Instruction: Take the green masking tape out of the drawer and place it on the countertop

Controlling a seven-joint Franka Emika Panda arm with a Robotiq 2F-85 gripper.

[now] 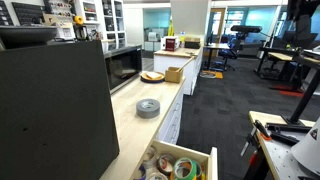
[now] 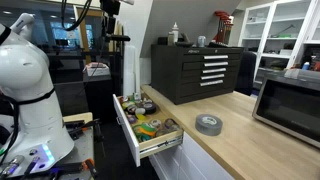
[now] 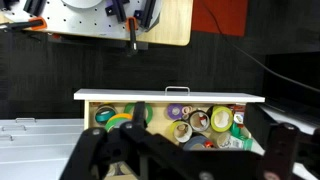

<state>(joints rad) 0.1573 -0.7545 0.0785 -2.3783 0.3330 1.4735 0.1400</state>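
The drawer (image 3: 170, 97) stands pulled open and shows in both exterior views (image 1: 200, 158) (image 2: 128, 135). It holds several tape rolls. The green masking tape (image 3: 128, 116) is a small green ring at the drawer's left side in the wrist view, partly hidden by a dark gripper part. It also shows in an exterior view (image 1: 183, 168). My gripper (image 3: 185, 152) is open and empty, high above the drawer. The countertop (image 1: 135, 125) (image 2: 235, 135) is pale wood.
A grey tape roll (image 1: 148, 107) (image 2: 208, 124) lies on the countertop behind the drawer. A microwave (image 1: 122, 68) (image 2: 290, 105) stands on the counter. A yellow-green roll (image 3: 222, 120) lies at the drawer's right. A black tool chest (image 2: 195, 70) stands further back.
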